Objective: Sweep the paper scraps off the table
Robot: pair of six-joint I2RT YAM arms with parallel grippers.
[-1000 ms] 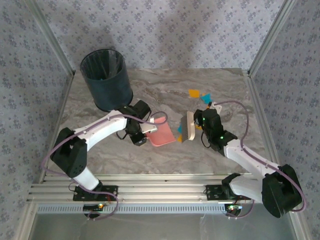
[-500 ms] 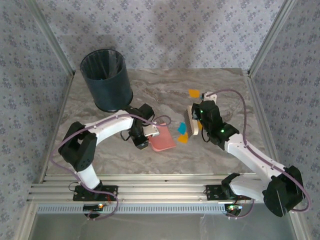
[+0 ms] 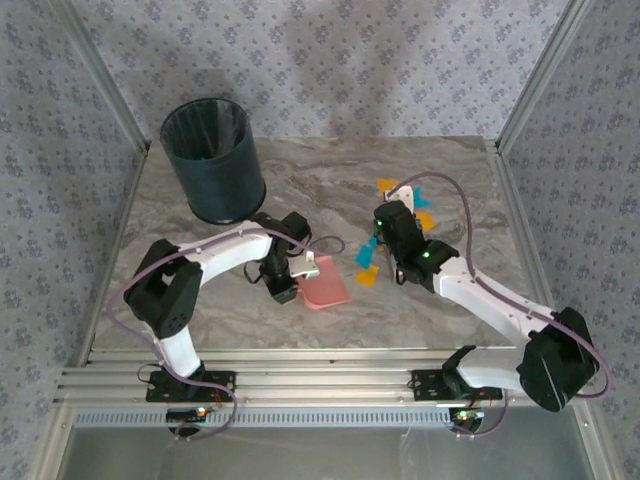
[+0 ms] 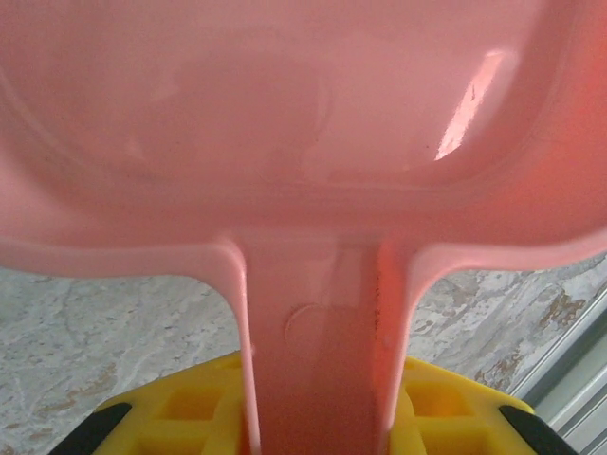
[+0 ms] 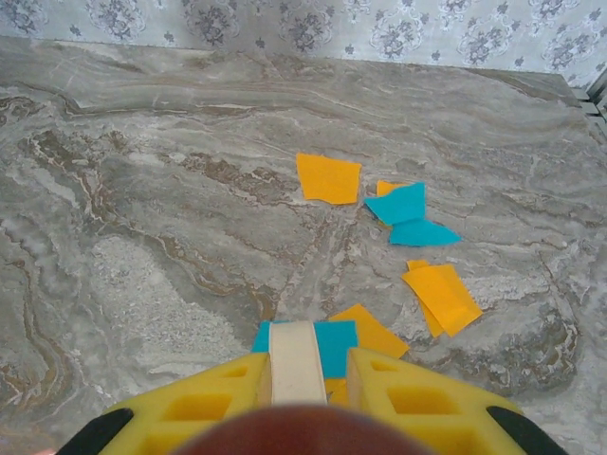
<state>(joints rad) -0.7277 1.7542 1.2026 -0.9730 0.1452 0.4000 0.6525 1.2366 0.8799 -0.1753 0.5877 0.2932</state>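
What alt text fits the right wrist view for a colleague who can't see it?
The right tool, shut on a cream brush handle, points down at the marbled table. Orange and teal paper scraps lie scattered just ahead of it and to the right. Floral wallpaper runs along the top edge.

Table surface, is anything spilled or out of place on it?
Yes: orange and teal paper scraps lie loose on the table, right of centre. The pink dustpan beside them looks empty; nothing else stands out.
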